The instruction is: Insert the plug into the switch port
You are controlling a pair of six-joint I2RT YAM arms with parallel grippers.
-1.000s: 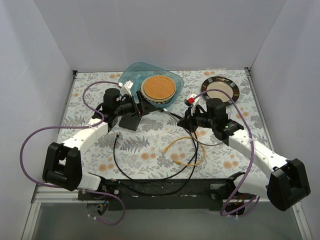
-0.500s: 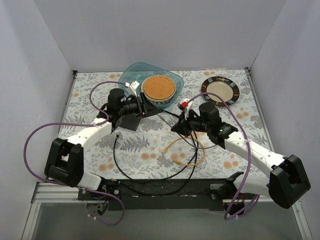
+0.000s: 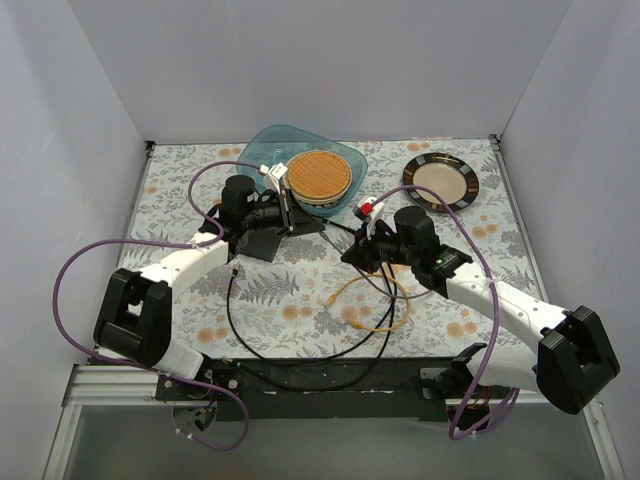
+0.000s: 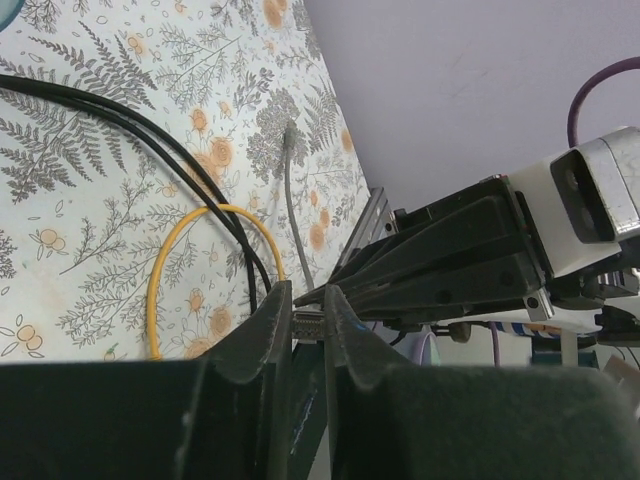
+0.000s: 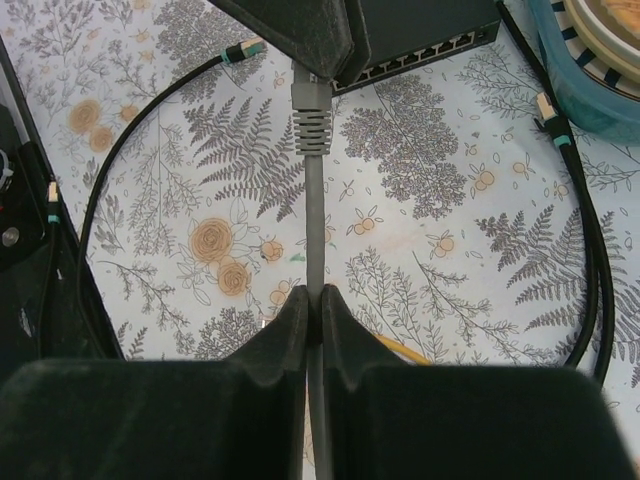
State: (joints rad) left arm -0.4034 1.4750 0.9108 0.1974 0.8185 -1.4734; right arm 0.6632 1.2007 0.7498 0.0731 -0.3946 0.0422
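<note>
The switch (image 5: 420, 45) is a flat black box with a row of ports along its right edge; from above it lies under the left arm (image 3: 262, 245). A grey cable (image 5: 315, 230) ends in a grey plug (image 5: 311, 110) just short of that port row. My left gripper (image 4: 308, 310) is shut on the plug's clear tip (image 4: 308, 322), and its dark finger (image 5: 300, 30) covers that tip in the right wrist view. My right gripper (image 5: 313, 298) pinches the grey cable a short way behind the plug. From above, both grippers meet mid-table: left gripper (image 3: 296, 222), right gripper (image 3: 352, 252).
A teal dish (image 3: 262, 150) with a woven round mat sits behind the left gripper. A dark-rimmed plate (image 3: 441, 180) lies at the back right. A yellow cable (image 3: 370, 305) and black cables (image 3: 240, 320) loop over the floral cloth. Grey walls close three sides.
My left jaws have closed onto the plug's tip. The right gripper has carried the cable a little leftward, and the left gripper has moved across to the plug.
</note>
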